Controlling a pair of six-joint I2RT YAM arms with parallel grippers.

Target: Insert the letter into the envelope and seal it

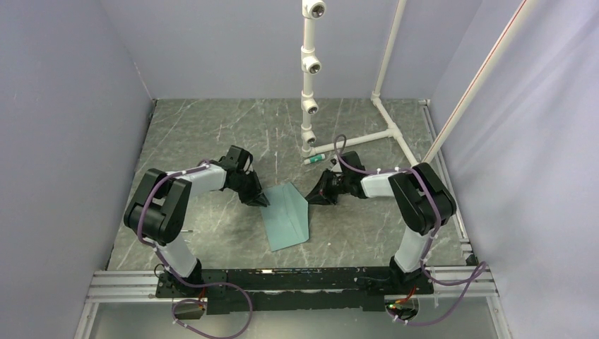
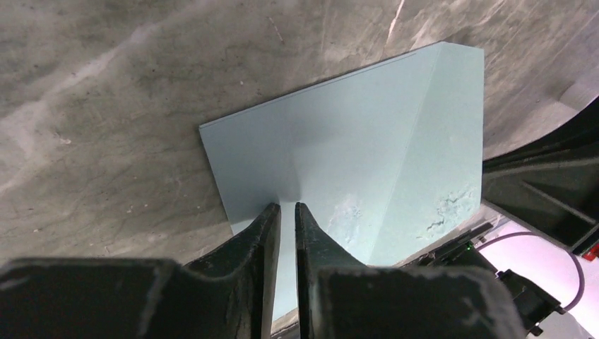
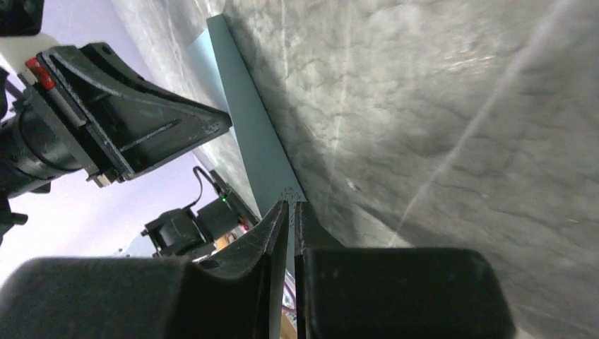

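The teal envelope (image 1: 286, 220) lies at the middle of the table, with a crease running along it. My left gripper (image 1: 263, 202) is at its upper left edge. In the left wrist view the jaws (image 2: 287, 206) stand almost together, with the envelope (image 2: 353, 134) lying flat beneath them. My right gripper (image 1: 311, 198) is at the envelope's right point. From the right wrist the envelope (image 3: 251, 127) shows edge-on and runs into the narrow slit of the right gripper (image 3: 291, 205). Rough patches mark the envelope's lighter part (image 2: 445, 201). The letter shows in no view.
A small green-capped tube (image 1: 313, 160) lies just behind the grippers. A white pipe post (image 1: 309, 78) with fittings stands at the back centre, and white pipes (image 1: 392, 131) lie on the table at the back right. Grey walls close in both sides.
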